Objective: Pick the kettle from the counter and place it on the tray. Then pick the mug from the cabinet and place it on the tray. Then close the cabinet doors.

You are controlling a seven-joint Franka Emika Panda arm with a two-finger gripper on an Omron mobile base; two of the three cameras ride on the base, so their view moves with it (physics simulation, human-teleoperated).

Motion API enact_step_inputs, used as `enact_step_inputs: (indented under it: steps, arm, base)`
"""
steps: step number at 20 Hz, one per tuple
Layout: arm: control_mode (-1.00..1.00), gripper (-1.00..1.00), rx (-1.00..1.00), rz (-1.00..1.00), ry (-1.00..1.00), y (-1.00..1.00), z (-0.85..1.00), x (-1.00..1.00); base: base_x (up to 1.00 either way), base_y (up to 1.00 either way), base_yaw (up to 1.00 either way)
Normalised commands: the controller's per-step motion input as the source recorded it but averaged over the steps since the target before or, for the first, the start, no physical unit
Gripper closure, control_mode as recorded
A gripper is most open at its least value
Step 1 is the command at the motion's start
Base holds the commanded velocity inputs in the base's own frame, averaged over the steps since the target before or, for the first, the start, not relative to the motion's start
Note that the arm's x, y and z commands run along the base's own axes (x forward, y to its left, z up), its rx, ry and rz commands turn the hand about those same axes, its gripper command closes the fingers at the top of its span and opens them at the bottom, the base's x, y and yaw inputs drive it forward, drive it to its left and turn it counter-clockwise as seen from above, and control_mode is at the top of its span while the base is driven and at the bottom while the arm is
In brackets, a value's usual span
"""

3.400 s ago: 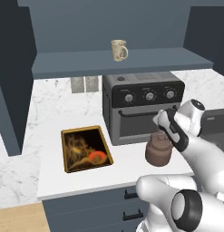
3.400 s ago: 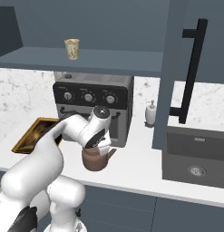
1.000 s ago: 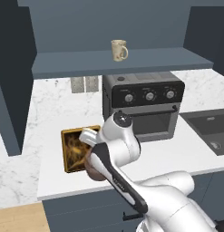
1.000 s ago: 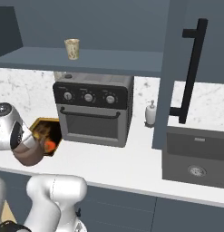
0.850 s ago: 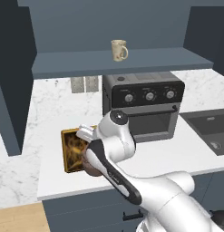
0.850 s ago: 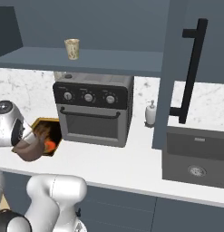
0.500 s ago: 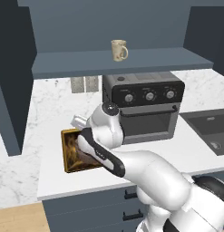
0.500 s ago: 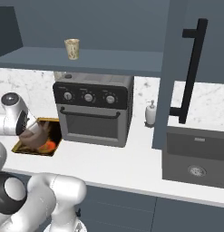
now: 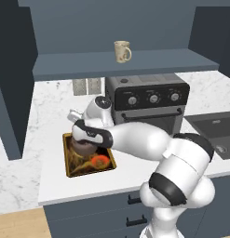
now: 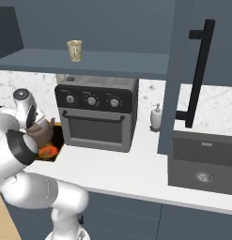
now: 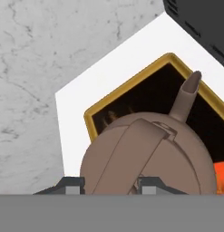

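Observation:
The brown kettle point(image 9: 81, 148) hangs low over the back half of the gold-rimmed tray point(image 9: 66, 160), on the white counter point(image 9: 28, 186) left of the oven. My gripper point(image 9: 84, 141) is shut on the kettle's arched top handle. In the hand view the kettle point(image 11: 149, 156) sits right under the fingertips point(image 11: 70, 184), its spout pointing at the tray's far corner point(image 11: 131, 86). Whether its base touches the tray I cannot tell. From the right base view the kettle point(image 10: 42, 132) is half hidden by my arm. The cream mug point(image 9: 121, 51) stands on the cabinet shelf point(image 9: 149, 61).
A black toaster oven point(image 9: 149, 100) stands just right of the tray. Beyond it are a soap dispenser point(image 10: 156, 118) and a dark sink point(image 10: 204, 161). An open cabinet door with a black bar handle point(image 10: 197, 70) hangs over the sink side; the other door point(image 9: 11, 97) stands open at left.
The arm has carried the kettle from in front of the oven leftwards to the tray. Over the last second it moved further back over the tray and lower.

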Motion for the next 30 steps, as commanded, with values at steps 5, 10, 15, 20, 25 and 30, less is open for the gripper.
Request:
enact_step_inputs:
  steps: [5, 10, 15, 20, 25, 30]
  arm:
    - [-1.0, 1.0, 0.0, -0.02, 0.0, 0.21, -0.18, 0.61]
    - [-1.0, 1.0, 0.0, -0.01, 0.0, 0.22, -0.21, 0.42]
    - [-1.0, 1.0, 0.0, -0.01, 0.0, 0.22, -0.22, 0.34]
    - [-1.0, 1.0, 0.0, 0.0, 0.0, 0.05, -0.24, 0.25]
    - [-1.0, 1.0, 0.0, -0.04, 0.0, 0.0, -0.32, 0.01]
    - [-1.0, 1.0, 0.0, -0.07, 0.0, -0.21, -0.32, -0.03]
  base:
    - [0.0, 0.0, 0.0]
    - [0.0, 0.0, 0.0]
    - [0.0, 0.0, 0.0]
    - [0.0, 0.0, 0.0]
    - [0.0, 0.0, 0.0]
    - [0.0, 0.0, 0.0]
